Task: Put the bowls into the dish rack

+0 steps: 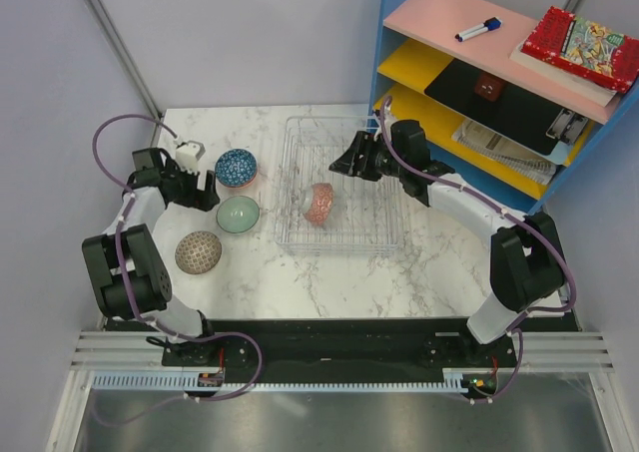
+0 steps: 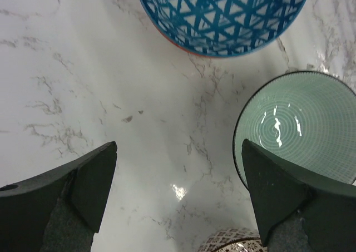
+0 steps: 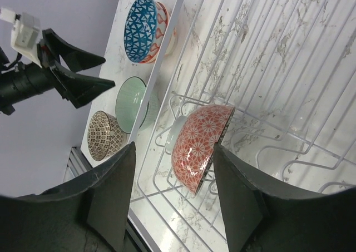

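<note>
The dish rack [image 1: 371,225] is sitting mid-table, holding a red bowl [image 1: 319,203] tilted on edge, the right gripper [image 1: 339,163] hanging released above it. The left gripper [image 1: 203,185] is hovering spread wide and empty near the blue bowl [image 1: 237,168], green bowl [image 1: 238,214] and brown bowl [image 1: 198,252], left of the rack

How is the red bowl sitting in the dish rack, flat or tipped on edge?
Tipped on edge. The red bowl leans between the wires of the dish rack, its white foot pointing sideways, not down.

Left gripper [image 2: 178,152] and right gripper [image 3: 172,152] both hold their fingers [image 3: 111,191] spread apart, arms outstretched.
</note>
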